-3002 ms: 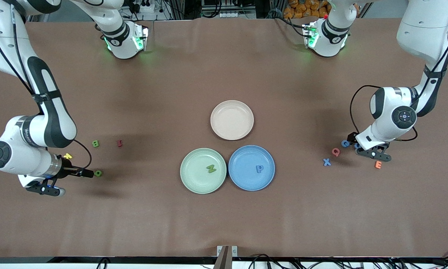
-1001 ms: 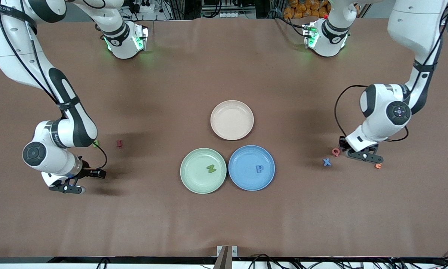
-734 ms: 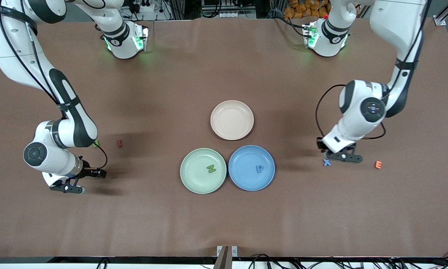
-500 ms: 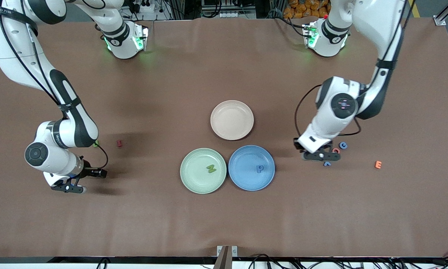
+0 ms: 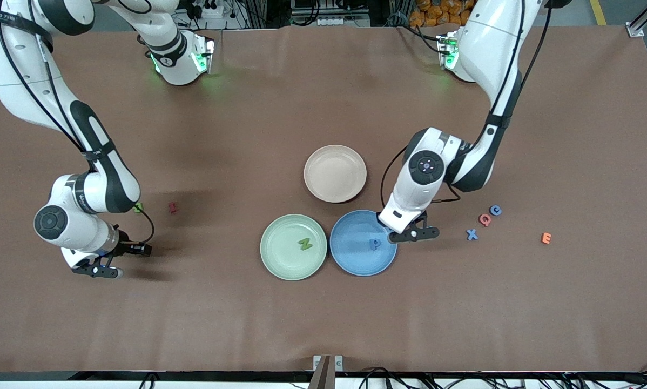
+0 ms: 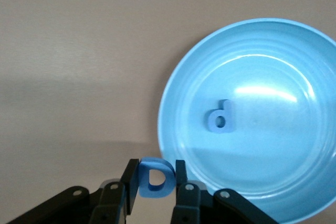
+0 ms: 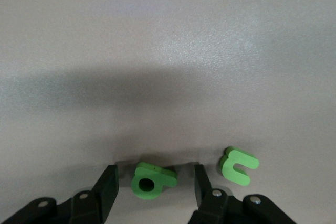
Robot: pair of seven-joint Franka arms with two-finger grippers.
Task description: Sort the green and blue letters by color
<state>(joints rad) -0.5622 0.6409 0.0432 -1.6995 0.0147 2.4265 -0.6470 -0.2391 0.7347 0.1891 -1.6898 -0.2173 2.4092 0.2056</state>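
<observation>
carrying a blue d (image 6: 154, 178) pinched between closed fingers, the left gripper (image 5: 393, 229) now hangs over the rim of the blue plate (image 5: 356, 259) at the edge toward the left arm's end of the tabletop (image 5: 323, 324). a second ago it was down among the letters at that end; it has since swung across with the d, uncovering the blue c (image 5: 496, 209), pink q (image 5: 484, 219), blue x (image 5: 471, 234) and orange e (image 5: 546, 237), all on the tabletop. a blue p (image 5: 375, 244) lies in the blue plate and a green n (image 5: 304, 244) in the green plate (image 5: 280, 265); the beige plate (image 5: 335, 173) holds nothing. my reading is that the d is about ready to be let go once it is carried a little farther in over the dish.

the right gripper (image 5: 140, 249) sits low over the tabletop at the right arm's end, hardly shifted in the last second, though its fingers have been drawing in. in the right wrist view they stand partly open on either side of a green letter with a round hole (image 7: 151, 180), not yet touching it, with a second green letter (image 7: 239, 166) just beside. a green piece (image 5: 138, 207) peeks out by the right forearm, and a dark-red i (image 5: 173, 207) lies near it. that grasp looks close to complete.
</observation>
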